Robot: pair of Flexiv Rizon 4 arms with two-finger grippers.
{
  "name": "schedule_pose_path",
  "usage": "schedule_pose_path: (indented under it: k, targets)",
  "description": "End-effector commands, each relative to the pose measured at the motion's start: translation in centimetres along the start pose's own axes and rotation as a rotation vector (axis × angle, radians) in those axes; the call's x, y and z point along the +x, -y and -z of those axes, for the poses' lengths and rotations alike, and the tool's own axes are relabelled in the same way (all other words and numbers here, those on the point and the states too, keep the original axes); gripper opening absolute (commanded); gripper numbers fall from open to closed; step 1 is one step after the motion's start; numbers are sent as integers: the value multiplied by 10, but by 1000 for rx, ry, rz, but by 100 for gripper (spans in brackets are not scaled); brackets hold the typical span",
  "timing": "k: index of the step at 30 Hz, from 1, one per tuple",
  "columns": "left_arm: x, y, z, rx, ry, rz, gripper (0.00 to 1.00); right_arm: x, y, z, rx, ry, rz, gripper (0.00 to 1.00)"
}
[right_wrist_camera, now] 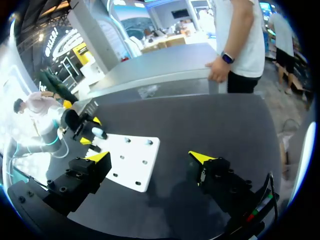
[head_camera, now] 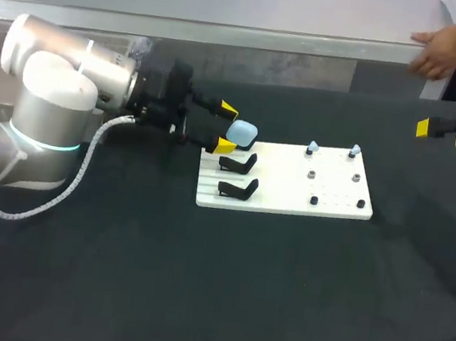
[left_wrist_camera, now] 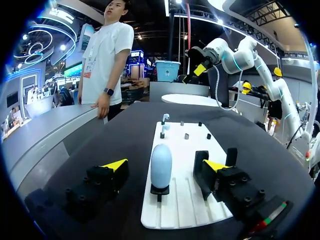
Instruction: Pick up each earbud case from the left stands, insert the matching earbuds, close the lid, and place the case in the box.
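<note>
A light blue earbud case [head_camera: 243, 132] stands on the rearmost black stand of the white board [head_camera: 334, 205]. My left gripper [head_camera: 227, 127] is open, with one yellow fingertip on either side of the case. In the left wrist view the case [left_wrist_camera: 161, 161] sits upright between the fingers of the left gripper [left_wrist_camera: 165, 166], with a gap on both sides. Two light blue earbuds [head_camera: 312, 150] [head_camera: 354, 152] stand on pegs at the board's far side. My right gripper [head_camera: 428, 126] hangs open at the table's right edge, well away from the board [right_wrist_camera: 131, 161], and the right gripper [right_wrist_camera: 150, 158] holds nothing.
Two empty black stands [head_camera: 238, 164] [head_camera: 238, 190] sit in front of the case. Several small dark pegs [head_camera: 314, 200] dot the board's right half. Dark tabletop [head_camera: 217, 298] lies in front of and to the right of the board.
</note>
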State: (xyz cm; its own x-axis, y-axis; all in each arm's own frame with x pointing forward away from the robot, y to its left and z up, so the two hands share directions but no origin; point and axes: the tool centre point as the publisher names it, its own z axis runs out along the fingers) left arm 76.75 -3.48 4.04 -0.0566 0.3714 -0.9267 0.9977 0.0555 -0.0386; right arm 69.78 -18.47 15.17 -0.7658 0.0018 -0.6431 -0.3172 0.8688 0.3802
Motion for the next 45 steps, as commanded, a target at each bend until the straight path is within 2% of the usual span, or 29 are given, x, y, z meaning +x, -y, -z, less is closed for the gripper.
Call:
schedule_pose_path:
  k: [1,6,8,9,10,11,13,17,22,37,45]
  targets:
    - [0,-5,-6,15,-9,3,88,0,1,-1,-2,0,1,100]
    - [0,-5,-10,22,-6,3,80,0,1,-1,-2,0,1,100]
    - [0,-4,-12,27,-4,6,67,0,1,-1,-2,0,1,100]
    - [0,-4,-13,29,-4,6,64,0,1,-1,-2,0,1,100]
    - [0,-3,-14,31,-5,8,65,0,1,-1,-2,0,1,100]
    - [0,-3,-14,32,-6,8,72,0,1,-1,-2,0,1,100]
    - [1,-3,-15,37,-7,11,72,0,1,-1,-2,0,1,100]
    - [3,-4,-17,44,-5,18,68,0,1,-1,-2,0,1,100]
    - [5,-5,-20,58,-8,24,52,0,1,-1,-2,0,1,100]
    - [10,-7,-21,64,-3,33,49,0,1,-1,-2,0,1,100]
    - [12,-6,-20,64,-5,34,41,0,1,-1,-2,0,1,100]
